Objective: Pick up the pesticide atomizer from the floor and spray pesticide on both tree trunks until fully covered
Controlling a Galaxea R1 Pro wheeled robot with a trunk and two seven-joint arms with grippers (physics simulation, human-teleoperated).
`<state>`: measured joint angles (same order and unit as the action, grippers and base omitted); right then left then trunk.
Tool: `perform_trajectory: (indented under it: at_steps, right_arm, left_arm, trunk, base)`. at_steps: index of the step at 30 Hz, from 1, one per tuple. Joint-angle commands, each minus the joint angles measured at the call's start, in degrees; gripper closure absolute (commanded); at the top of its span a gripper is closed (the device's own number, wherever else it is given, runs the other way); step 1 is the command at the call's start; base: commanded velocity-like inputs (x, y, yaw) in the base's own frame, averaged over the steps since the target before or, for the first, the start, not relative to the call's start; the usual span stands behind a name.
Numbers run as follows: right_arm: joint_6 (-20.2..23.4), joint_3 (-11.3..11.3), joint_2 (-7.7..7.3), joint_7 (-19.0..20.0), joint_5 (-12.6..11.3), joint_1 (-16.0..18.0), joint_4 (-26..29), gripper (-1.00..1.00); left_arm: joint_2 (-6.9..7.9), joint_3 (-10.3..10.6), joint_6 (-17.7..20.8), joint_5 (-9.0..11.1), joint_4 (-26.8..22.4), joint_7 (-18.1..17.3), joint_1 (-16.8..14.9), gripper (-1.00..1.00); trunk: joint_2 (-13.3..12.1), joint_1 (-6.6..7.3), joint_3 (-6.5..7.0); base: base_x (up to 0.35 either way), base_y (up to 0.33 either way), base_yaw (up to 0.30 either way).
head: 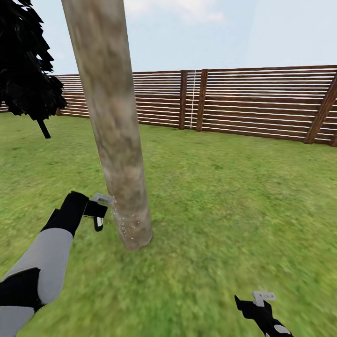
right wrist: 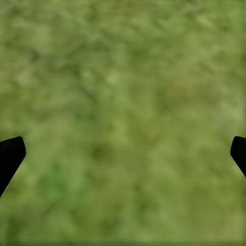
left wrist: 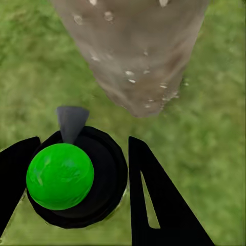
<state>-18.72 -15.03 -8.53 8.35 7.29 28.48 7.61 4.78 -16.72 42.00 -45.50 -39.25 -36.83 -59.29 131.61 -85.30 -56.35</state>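
**Atomizer held at the foot of the trunk, open lawn all round**

The lawn (head: 224, 187) runs wide and unobstructed to the right of the tree trunk (head: 114, 121) and back to the brown slatted fence (head: 262, 103), which closes the far edge from side to side. A dark, blocky-leaved tree (head: 28, 65) on a thin black stem stands well apart at the far left.

The ground is blurry, mottled green grass under a pale blue sky. The trunk is thick, straight and bare, grey-brown and blotchy, leaning slightly in the head view; small pale droplets speckle its lowest part (left wrist: 133, 77).

The left gripper (head: 96, 210) sits just beside the trunk's base, on its left. In the left wrist view its black fingers (left wrist: 154, 195) are closed around the pesticide atomizer (left wrist: 77, 177), a round black body topped by a bright green dome, with a grey nozzle (left wrist: 70, 123) pointing toward the trunk.

The right gripper (head: 262, 299) hangs low at the right, well clear of the trunk, over bare grass (right wrist: 123, 113); its black fingertips (right wrist: 10, 154) sit at opposite edges of the right wrist view, spread wide with nothing between them.
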Motion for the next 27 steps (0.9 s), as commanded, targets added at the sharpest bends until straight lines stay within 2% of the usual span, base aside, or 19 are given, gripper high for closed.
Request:
perform_trajectory:
  at_steps: [1, 5, 12, 17, 20, 22, 23, 24, 27]
  right_arm:
    - [0.0, 0.0, 0.0, 0.0, 0.0, 0.0, 0.0, -1.0]
    - [0.0, 0.0, 0.0, 0.0, 0.0, 0.0, 0.0, -1.0]
    - [0.0, 0.0, 0.0, 0.1, 0.0, 0.0, 0.0, -1.0]
    - [0.0, 0.0, 0.0, 0.1, 0.0, 0.0, 0.0, -1.0]
    - [0.0, 0.1, 0.04, 0.1, 0.0, 0.0, -0.1, -1.0]
    - [0.0, 0.1, 0.1, 0.2, 0.1, 0.0, -0.1, -1.0]
    - [0.0, 0.1, 0.05, 0.2, 0.1, 0.0, -0.1, -1.0]
    - [0.0, 0.1, 0.14, 0.2, 0.1, 0.0, -0.1, -1.0]
    - [0.0, 0.1, 0.16, 0.2, 0.1, 0.0, -0.1, -1.0]
  left_arm:
    - [0.06, 0.0, 0.1, -0.1, -0.4, 0.0, -0.9, 1.0]
    - [0.14, 0.0, 3.1, -0.1, -1.1, 0.0, -2.7, 1.0]
    - [0.08, 0.3, 2.8, -0.1, -0.4, 0.0, -2.1, 1.0]
    - [-0.12, 0.1, -0.1, 0.0, -0.1, 0.7, 3.9, 1.0]
    - [-0.84, -0.5, -1.0, 0.9, -0.1, 4.0, 6.7, 1.0]
    - [-1.42, -0.7, -1.0, 3.1, 0.2, 7.6, 7.4, 1.0]
    - [-2.06, -0.7, -1.0, 8.0, 0.7, 12.6, 8.6, 1.0]
    - [-3.58, -0.6, -1.1, 11.2, 0.9, 16.6, 9.0, 1.0]
    - [-7.05, -0.5, -1.2, 12.7, 1.4, 19.8, 9.5, 1.0]
  trunk:
    - [0.0, 0.0, -0.01]
    - [0.0, 0.0, -0.01]
    - [0.0, 0.0, -0.01]
    - [0.0, 0.0, -0.01]
    - [0.0, 0.0, -0.01]
    - [0.0, 0.0, -0.01]
    - [0.0, 0.0, -0.01]
    - [0.0, 0.0, -0.01]
    - [0.0, 0.0, -0.01]
  base:
    - [0.0, 0.0, 0.0]
    - [0.0, 0.0, 0.0]
    - [0.0, 0.0, 0.0]
    - [0.0, 0.0, 0.0]
    - [0.0, 0.0, 0.0]
    - [0.0, 0.0, 0.0]
    - [0.0, 0.0, 0.0]
    - [0.0, 0.0, 0.0]
    - [0.0, 0.0, 0.0]
